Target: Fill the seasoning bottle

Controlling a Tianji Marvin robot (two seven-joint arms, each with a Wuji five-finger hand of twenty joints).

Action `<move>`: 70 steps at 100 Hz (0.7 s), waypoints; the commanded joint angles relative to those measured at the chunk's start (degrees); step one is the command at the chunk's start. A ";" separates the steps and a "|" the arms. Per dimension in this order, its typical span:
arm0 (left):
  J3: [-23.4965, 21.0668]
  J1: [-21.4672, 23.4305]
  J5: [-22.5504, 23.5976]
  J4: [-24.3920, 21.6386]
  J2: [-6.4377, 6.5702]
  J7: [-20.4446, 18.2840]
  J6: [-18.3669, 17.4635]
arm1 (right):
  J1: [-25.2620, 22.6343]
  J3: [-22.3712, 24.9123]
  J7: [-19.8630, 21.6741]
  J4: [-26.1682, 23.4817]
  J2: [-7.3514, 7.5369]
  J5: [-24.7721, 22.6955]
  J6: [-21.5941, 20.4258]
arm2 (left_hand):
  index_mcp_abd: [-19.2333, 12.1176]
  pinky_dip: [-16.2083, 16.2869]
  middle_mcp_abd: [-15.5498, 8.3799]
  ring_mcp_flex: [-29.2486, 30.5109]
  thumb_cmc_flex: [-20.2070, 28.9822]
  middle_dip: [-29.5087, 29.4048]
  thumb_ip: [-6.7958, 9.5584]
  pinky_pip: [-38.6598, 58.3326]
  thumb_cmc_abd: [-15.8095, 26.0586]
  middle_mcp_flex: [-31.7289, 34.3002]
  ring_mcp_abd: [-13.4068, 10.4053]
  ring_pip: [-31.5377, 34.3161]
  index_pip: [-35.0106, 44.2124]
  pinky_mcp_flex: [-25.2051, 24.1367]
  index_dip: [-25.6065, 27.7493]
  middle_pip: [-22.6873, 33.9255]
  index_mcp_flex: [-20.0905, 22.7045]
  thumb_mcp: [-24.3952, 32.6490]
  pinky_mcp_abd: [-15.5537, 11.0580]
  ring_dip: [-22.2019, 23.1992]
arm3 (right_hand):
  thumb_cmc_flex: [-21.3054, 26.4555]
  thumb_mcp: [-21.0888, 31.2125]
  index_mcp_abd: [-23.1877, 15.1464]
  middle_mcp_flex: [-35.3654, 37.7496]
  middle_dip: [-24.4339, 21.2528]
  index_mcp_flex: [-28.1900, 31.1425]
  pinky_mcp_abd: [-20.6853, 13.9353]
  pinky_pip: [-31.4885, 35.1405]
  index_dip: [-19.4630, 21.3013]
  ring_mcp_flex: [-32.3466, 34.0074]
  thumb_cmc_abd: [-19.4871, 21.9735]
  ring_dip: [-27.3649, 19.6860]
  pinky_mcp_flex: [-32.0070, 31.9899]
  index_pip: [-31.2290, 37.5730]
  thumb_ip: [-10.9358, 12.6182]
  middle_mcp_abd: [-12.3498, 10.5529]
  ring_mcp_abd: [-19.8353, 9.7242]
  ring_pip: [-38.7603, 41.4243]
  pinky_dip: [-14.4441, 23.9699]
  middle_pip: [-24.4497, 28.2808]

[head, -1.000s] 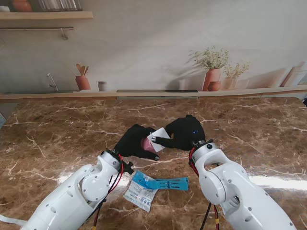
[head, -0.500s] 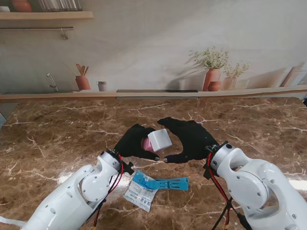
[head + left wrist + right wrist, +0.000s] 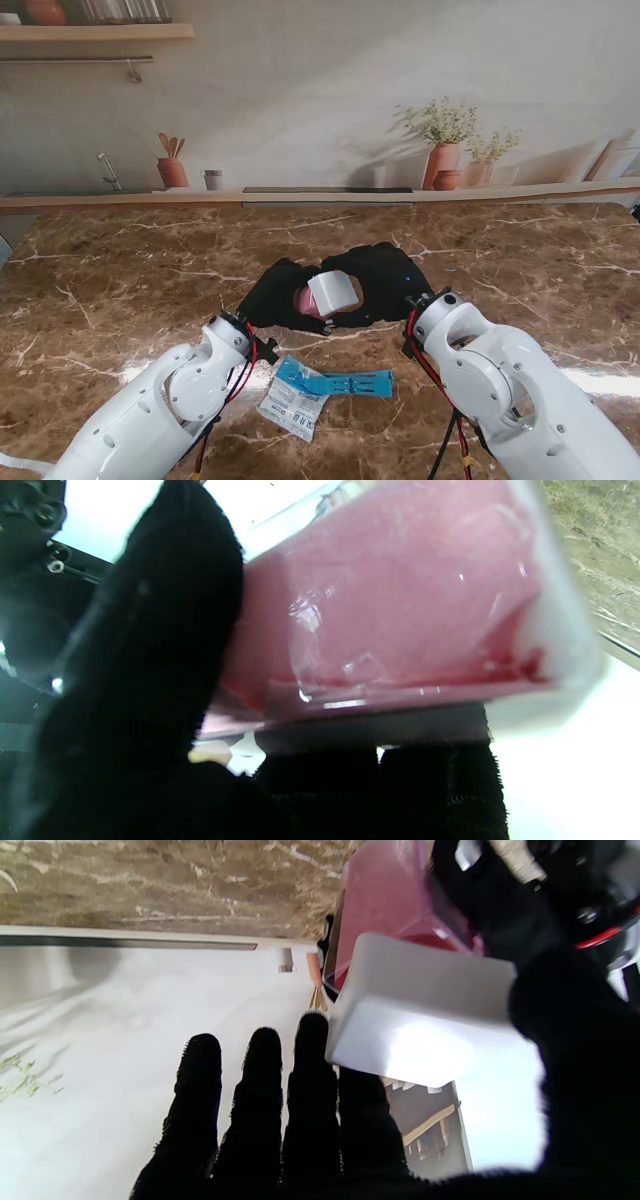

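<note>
The right hand (image 3: 375, 285) has swung back in from 3 o'clock, fingers curling round the white cap (image 3: 334, 291) again. The left hand (image 3: 280, 295) grips the pink bottle (image 3: 306, 301) mid-table. Likely unscrewing, so filling waits.

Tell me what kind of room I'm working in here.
Probably a mock kitchen: a brown marble countertop, with what looks like a printed backdrop showing a faucet, a utensil pot and potted plants.
</note>
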 commanded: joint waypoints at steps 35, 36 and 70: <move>0.05 0.03 0.07 -0.74 0.00 0.26 -0.14 | 0.39 -4.24 -3.75 0.77 -1.80 -2.33 12.00 | -15.72 1.38 -6.60 4.82 14.43 1.80 -0.59 2.63 21.62 4.05 -3.70 9.61 18.61 -1.04 5.44 4.06 12.86 23.56 -2.91 3.36 | -34.82 0.21 0.61 17.53 -2.84 21.65 1.28 23.52 -18.82 18.79 30.91 4.99 14.09 6.68 3.42 3.16 4.38 4.51 -4.17 -2.61; 0.04 0.04 0.06 -0.76 0.00 0.25 -0.12 | 0.20 -4.10 -3.70 0.59 -1.80 -2.24 12.00 | -15.72 1.38 -6.60 4.82 14.45 1.80 -0.58 2.63 21.63 4.04 -3.70 9.61 18.60 -1.04 5.44 4.05 12.86 23.58 -2.91 3.36 | -35.25 0.09 0.87 16.02 -3.61 18.96 1.34 22.83 -19.76 18.05 31.20 4.59 13.67 4.43 3.44 3.54 4.53 3.64 -4.54 -3.57; -0.02 0.11 0.03 -1.08 0.06 0.03 0.12 | -7.54 9.48 7.01 -7.61 -0.18 4.18 -3.66 | -15.86 1.43 -6.69 5.00 14.33 1.83 -0.64 2.68 21.47 4.18 -3.80 9.64 18.59 -1.00 5.43 4.09 12.91 23.79 -2.96 3.34 | -0.65 2.75 6.83 -27.76 -9.04 -25.77 0.16 -2.82 -12.14 -11.26 3.55 -1.25 -5.34 -21.11 1.02 5.56 1.92 -10.91 -0.83 -13.74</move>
